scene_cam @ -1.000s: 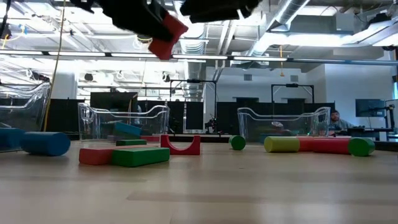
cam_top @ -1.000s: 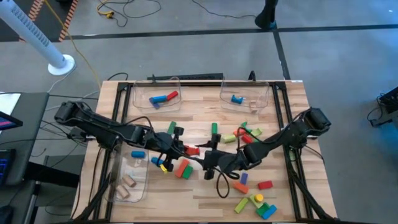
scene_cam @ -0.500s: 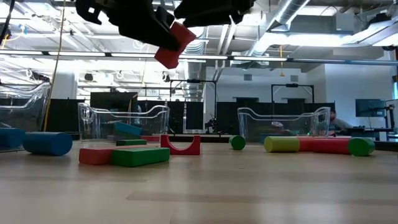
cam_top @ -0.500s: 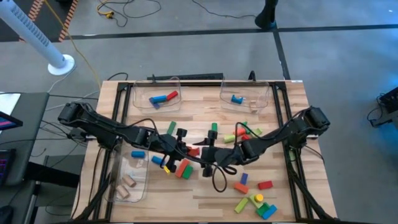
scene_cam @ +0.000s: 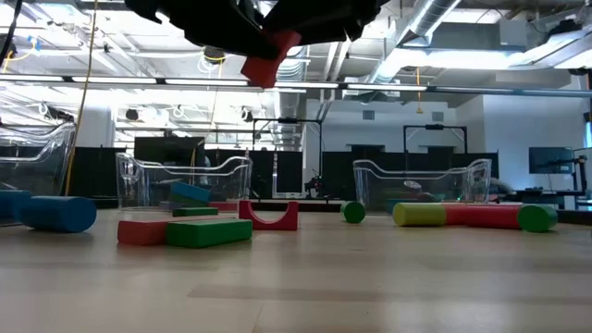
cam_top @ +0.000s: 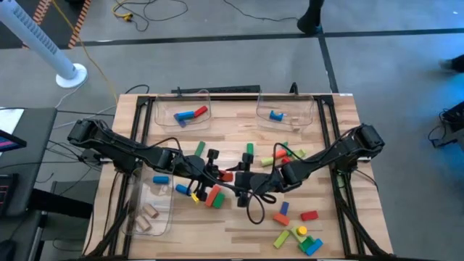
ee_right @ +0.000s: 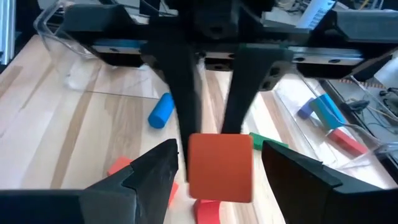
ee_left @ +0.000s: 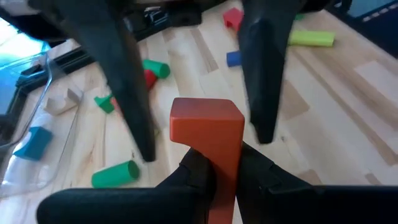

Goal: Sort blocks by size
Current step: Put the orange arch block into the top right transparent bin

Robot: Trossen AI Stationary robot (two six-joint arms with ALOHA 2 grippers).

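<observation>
A red block [cam_top: 228, 176] hangs above the table's middle between my two grippers. It also shows in the low view [scene_cam: 270, 57]. My left gripper [cam_top: 220, 175] comes from the left and is shut on it. My right gripper [cam_top: 238, 177] comes from the right and is open. Its fingers [ee_right: 152, 174] stand on either side of the block [ee_right: 220, 167] with a gap on each side. Other blocks lie loose on the table: a red and green pair [cam_top: 212, 196], a green bar [cam_top: 250, 149], and a cluster at the near right [cam_top: 299, 237]. My left gripper pinches the red block's near end [ee_left: 219, 163] between its two fingers [ee_left: 196, 169]. The fingers slant down from the table's left. The block sticks out past the fingertips toward my right gripper, lifted clear of the table.
Two clear bins stand at the far edge, the left one [cam_top: 161, 110] with blue and red blocks and the right one [cam_top: 310, 110] with a blue block. A third bin [cam_top: 167, 217] at the near left holds wooden cylinders and a blue one.
My left gripper has carried the red block a little toward the table's right. My right gripper has barely moved, and its open fingers now stand around the block.
</observation>
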